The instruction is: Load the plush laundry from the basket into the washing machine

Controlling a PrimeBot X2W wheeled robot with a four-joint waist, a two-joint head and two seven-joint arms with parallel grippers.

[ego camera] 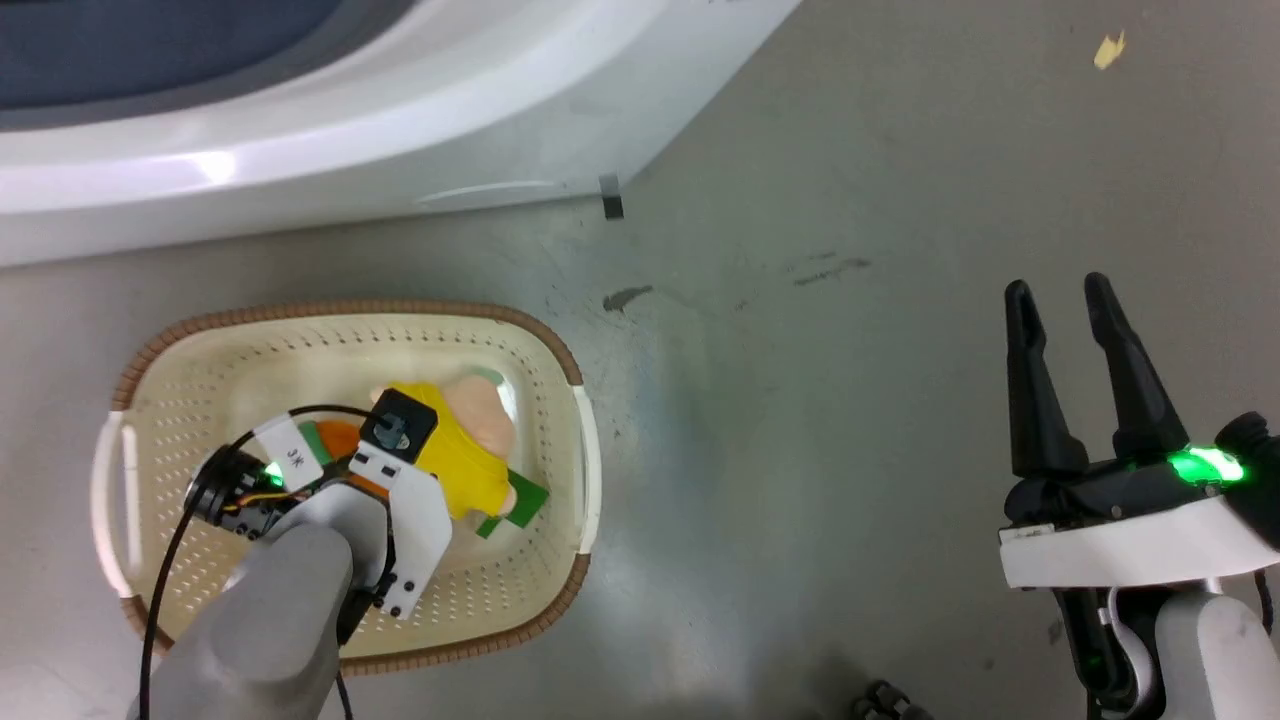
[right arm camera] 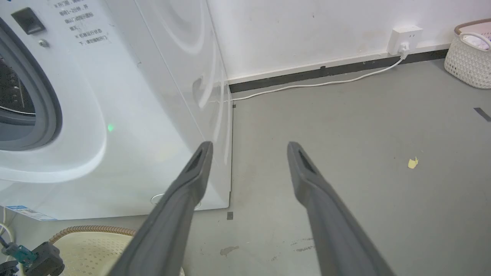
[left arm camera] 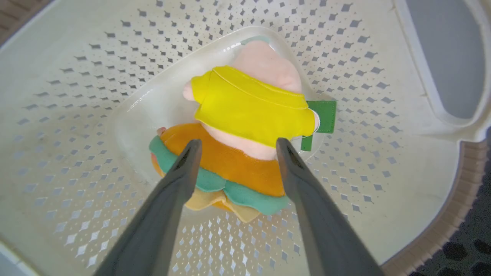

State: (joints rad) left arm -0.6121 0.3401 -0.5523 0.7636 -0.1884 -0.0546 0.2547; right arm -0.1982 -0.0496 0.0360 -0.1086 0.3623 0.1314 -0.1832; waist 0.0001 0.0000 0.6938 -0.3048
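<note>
Left gripper (left arm camera: 236, 147) spread over the plush laundry (left arm camera: 249, 111) in the basket (left arm camera: 76, 96)
It lies just ahead, between the fingertips (left arm camera: 190, 157); right gripper (ego camera: 1062, 300) likewise spread

**Basket walls close, floor open**

The cream-white perforated plastic basket with brown woven-look rim (ego camera: 340, 310) is open upward; its walls ring the soft pink, yellow and orange plush toy (ego camera: 470, 465) on every side. The left gripper (left arm camera: 236, 142) stands spread, one finger to each side of the toy's orange bottom, and its pale forearm (ego camera: 270, 620) hangs over that end. A narrow strip of grey floor (ego camera: 850, 420) parts the basket from the large white washing machine (ego camera: 400, 130). Right of the basket the floor lies wide open up to the spread right gripper (ego camera: 1057, 288)
</note>
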